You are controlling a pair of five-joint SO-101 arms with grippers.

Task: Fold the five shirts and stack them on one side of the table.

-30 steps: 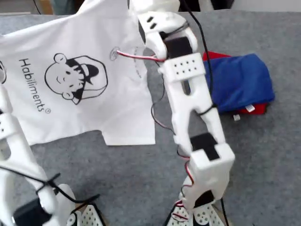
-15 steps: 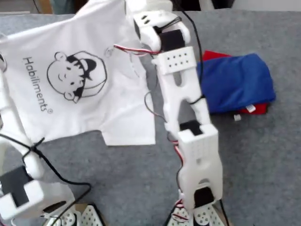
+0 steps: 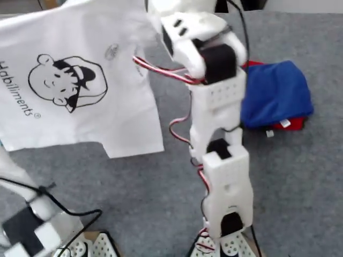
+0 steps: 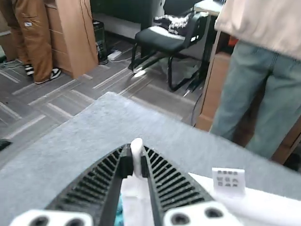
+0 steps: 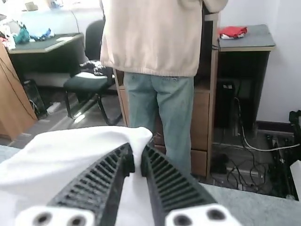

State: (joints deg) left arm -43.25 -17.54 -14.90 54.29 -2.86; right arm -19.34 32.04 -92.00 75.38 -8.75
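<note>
Grey felt-like cloth covers the table (image 3: 300,182), and an office floor with a chair lies beyond its far edge. On the right part of the table lies a blue shirt folded into a thick packet (image 3: 276,93). It rests on top of a red folded shirt (image 3: 298,123), of which only the edges stick out. I judge these two as finished and already stacked on their side.

A white cotton T-shirt with a black cartoon face printed on it (image 3: 123,123) is the piece in work. It is fully spread, print upward, and hangs from its far edge over the left and middle of the table. The left gripper (image 4: 135,160) is clamped tight on a fold of this white fabric, and the right gripper (image 5: 135,160) is closed on the fabric in the same way, with the cloth bulging over its fingers.

No fold is made in the white shirt yet, so I think its folding is only beginning. Two of five shirts look done. The white one must be folded and put on the blue one, and two more shirts should come after.
</note>
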